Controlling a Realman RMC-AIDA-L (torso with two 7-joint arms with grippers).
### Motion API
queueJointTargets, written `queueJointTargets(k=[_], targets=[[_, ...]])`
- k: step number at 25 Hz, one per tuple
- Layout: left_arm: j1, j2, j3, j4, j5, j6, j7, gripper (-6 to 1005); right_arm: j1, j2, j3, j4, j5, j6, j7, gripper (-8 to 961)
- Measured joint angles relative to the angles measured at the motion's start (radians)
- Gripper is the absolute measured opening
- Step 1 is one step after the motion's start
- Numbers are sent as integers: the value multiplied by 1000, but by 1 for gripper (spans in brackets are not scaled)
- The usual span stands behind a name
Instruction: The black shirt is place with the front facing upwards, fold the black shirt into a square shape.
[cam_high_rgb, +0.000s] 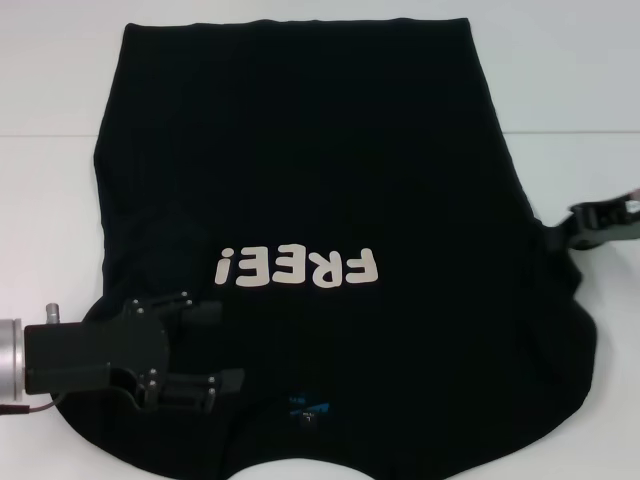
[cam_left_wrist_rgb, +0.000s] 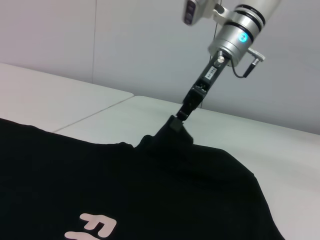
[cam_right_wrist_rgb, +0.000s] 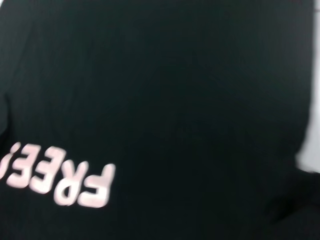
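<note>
- The large black short-sleeved cloth shirt (cam_high_rgb: 320, 190) lies spread front-up on the white table (cam_high_rgb: 50, 120), covering most of the middle of it; its collar end is nearest the robot and its hem at the far side.
- White block letters "FREE!" (cam_high_rgb: 297, 267) run across the chest, upside down from the head view, and a small blue neck label (cam_high_rgb: 308, 410) shows just inside the collar.
- The left gripper (cam_high_rgb: 225, 345), a black two-fingered tool on a silver wrist, sits over the shirt's near left part by the sleeve; its fingers (cam_high_rgb: 205, 310) stand apart with a wide gap and nothing between them.
- The right gripper (cam_left_wrist_rgb: 176, 121) is at the shirt's right edge; in the left wrist view its black tip pinches a peak of cloth pulled up off the table, so it is closed on the shirt.
- The right wrist view is filled by black cloth (cam_right_wrist_rgb: 175, 90) and the lettering.
</note>
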Motion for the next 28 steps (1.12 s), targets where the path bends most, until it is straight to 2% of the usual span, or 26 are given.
queueJointTargets(k=[8,14,20,28], targets=[[0,0,0,0,0,5,-6,910,94,39,-142,-3,-2,-4,0,9],[0,3,2,0,0,7,-12,910,122,60,-243,-12,-3,-2,2,9],[0,3,2,0,0,6,-12,909,125,65,-250,-12,1,0,-1,9],[1,1,2,0,0,2,-12,909,140,100,-247,-14,42,-8,-107,10]])
